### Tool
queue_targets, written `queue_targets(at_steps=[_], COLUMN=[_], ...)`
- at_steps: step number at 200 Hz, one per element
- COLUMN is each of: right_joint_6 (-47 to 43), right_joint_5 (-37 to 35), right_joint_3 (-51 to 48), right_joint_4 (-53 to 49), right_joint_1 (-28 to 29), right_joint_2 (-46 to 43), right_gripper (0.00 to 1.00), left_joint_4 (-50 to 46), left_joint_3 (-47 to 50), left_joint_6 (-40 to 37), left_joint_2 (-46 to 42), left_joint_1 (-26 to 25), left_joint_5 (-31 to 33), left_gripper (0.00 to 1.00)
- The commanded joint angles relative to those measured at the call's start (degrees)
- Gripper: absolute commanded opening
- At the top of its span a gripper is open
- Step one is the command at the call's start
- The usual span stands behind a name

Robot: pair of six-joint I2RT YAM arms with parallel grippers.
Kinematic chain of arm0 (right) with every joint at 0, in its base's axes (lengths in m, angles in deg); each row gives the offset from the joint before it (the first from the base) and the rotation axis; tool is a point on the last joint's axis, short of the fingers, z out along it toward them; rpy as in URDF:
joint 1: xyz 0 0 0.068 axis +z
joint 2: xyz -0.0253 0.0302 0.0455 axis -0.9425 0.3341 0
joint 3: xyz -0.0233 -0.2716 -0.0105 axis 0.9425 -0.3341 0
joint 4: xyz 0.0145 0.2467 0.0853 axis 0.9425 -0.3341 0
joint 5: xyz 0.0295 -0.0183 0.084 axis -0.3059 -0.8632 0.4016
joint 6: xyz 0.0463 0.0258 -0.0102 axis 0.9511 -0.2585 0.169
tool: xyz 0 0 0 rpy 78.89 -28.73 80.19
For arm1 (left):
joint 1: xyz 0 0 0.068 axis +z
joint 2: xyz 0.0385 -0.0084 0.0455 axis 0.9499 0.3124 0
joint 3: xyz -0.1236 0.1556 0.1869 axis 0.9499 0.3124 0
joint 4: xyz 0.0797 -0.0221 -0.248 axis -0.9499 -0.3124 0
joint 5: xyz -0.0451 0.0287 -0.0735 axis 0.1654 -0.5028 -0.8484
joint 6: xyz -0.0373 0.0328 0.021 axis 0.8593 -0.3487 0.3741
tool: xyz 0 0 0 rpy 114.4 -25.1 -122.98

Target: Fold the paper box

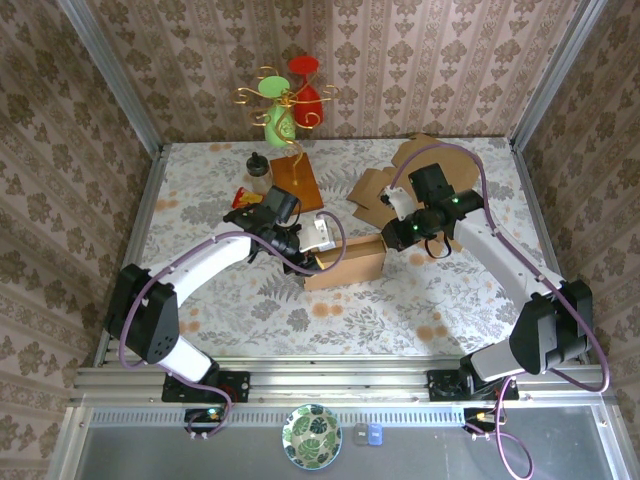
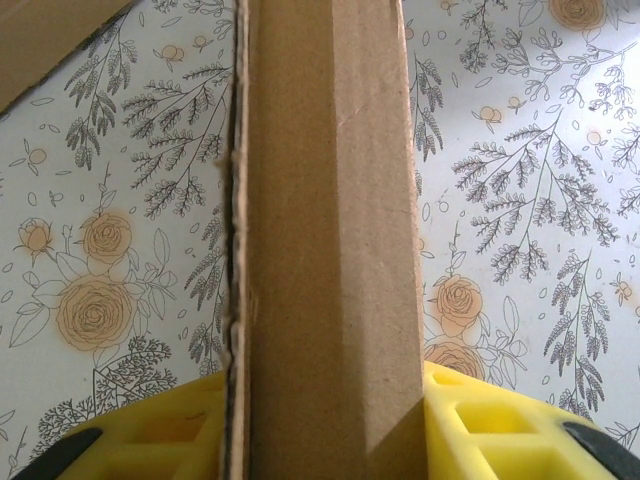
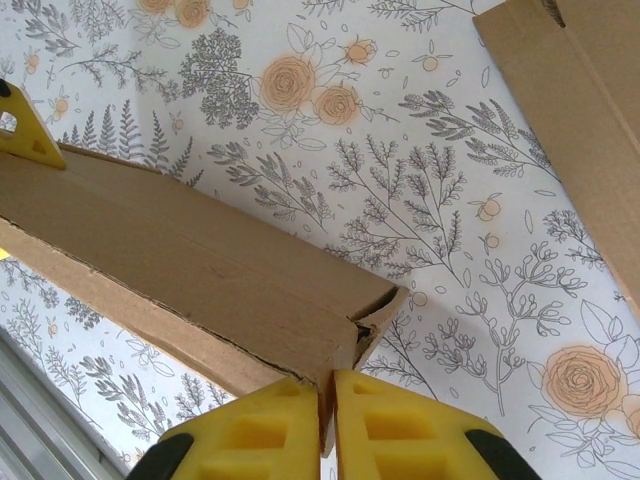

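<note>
Left pincer [image 2: 325, 405]: yellow fingers [image 2: 150, 440] stand on either side of the whole narrow cardboard box and touch it on both faces; clamped on the paper box [image 2: 330, 200].
Right pincer [image 3: 327, 405]: yellow pads are almost together, with a thin cardboard edge pinched between them at the box's end corner; clamped on the paper box.
Paper box: brown cardboard, long and narrow, partly formed. In the top view it lies near the middle of the tabletop [image 1: 400, 310], running left to right between the two pincers. The left pincer is at its left end and the right pincer at its right end. Whether it rests on the cloth or is held just clear of it cannot be told.
Box corner, right wrist view: the end is open, and a split seam runs along the lower edge.
Tabletop: covered by a pale cloth printed with orange roses and grey sprigs.
Spare cardboard [image 1: 378, 185]: flat brown pieces lie behind the right arm, towards the far right.
Ornament stand [image 1: 285, 100]: gold wire with red and green pieces, standing on an orange-brown board [image 1: 300, 182] at the far centre.
Small bottle [image 1: 258, 172]: upright, just left of the board.
Patterned bowl [image 1: 311, 437]: on the near ledge, between the arm bases.
</note>
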Motion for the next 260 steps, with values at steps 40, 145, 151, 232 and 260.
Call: queue_targets(at_steps=[40, 145, 151, 232, 260], right_joint_6=[4.8, 22.0, 22.2, 22.1, 21.6], right_joint_5=[-6.7, -14.9, -14.8, -15.3, -17.5], right_joint_3=[-1.4, -6.7, -6.4, -6.3, -10.1], right_joint_4=[0.6, 8.1, 7.9, 7.2, 10.4], right_joint_1=[2.3, 8.2, 8.2, 8.5, 9.8], right_joint_2=[-2.8, -7.4, -7.0, -6.4, -7.5], right_gripper=[0.02, 0.0, 0.0, 0.0, 0.0], left_joint_4=[0.5, 2.4, 2.4, 2.7, 4.1], left_joint_3=[-0.9, -0.6, -0.6, -0.5, -0.1], left_joint_6=[2.8, 5.0, 4.9, 5.0, 6.9], left_joint_2=[0.5, 0.3, 0.3, -0.1, -0.4], left_joint_1=[0.6, 0.5, 0.5, 0.2, 0.2], left_joint_5=[-1.7, -0.9, -0.8, 1.4, 0.8], left_gripper=[0.38, 0.37, 0.37, 0.42, 0.44])
